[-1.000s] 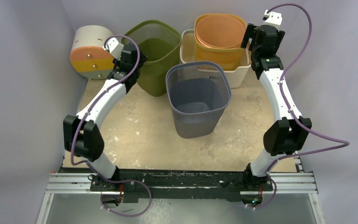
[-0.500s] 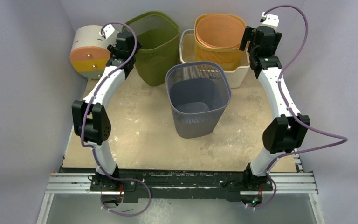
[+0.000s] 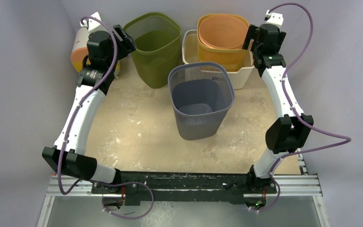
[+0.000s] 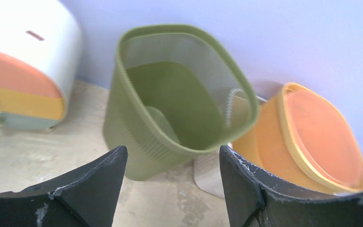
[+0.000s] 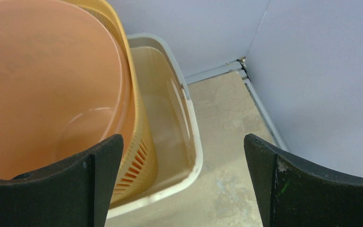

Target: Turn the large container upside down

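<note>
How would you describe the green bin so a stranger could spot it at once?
Look along the back of the beige tabletop. The green bin stands upright there, between a round white-and-orange box and the white tub holding an orange basket. Its olive colour is unique; the other mesh bin is grey.

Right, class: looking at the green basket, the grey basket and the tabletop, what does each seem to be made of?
Green basket: likely moulded plastic with a matte finish; it has fine mesh walls and a thick, smooth rim.
Grey basket: same look, with see-through mesh and a solid base, so probably plastic.
Tabletop: pale, mottled and scuffed; possibly worn board or stone, unclear.
</note>
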Robot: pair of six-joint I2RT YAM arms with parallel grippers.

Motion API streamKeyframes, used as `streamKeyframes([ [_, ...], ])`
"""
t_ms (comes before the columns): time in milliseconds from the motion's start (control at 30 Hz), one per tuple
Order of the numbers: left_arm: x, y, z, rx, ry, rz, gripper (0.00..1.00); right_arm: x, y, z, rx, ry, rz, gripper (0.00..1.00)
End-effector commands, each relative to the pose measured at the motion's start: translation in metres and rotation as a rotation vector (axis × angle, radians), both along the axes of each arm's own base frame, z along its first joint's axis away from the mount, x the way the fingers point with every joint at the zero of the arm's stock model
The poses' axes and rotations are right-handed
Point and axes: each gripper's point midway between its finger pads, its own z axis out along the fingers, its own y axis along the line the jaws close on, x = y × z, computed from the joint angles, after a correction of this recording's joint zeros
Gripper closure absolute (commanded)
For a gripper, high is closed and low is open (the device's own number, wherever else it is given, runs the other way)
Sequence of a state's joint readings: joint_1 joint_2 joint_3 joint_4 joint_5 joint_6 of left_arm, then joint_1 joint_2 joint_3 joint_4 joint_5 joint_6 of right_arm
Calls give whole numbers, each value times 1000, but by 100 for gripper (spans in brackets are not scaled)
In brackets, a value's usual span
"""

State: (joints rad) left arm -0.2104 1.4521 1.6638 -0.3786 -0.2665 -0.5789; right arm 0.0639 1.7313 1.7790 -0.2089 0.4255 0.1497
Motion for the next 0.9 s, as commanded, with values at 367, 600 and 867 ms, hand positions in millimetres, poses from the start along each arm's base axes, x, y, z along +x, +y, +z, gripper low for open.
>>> streamKeyframes([
  [367, -117, -283, 48, 293, -183, -1060, 37, 11, 4, 32, 87, -81, -9, 0],
  [600, -164, -347, 26, 299, -157, -1258, 37, 9, 5, 24, 101, -54, -13, 0],
  [867, -188, -394, -32, 445, -41, -1325, 36, 2, 6, 11, 127, -52, -2, 0],
])
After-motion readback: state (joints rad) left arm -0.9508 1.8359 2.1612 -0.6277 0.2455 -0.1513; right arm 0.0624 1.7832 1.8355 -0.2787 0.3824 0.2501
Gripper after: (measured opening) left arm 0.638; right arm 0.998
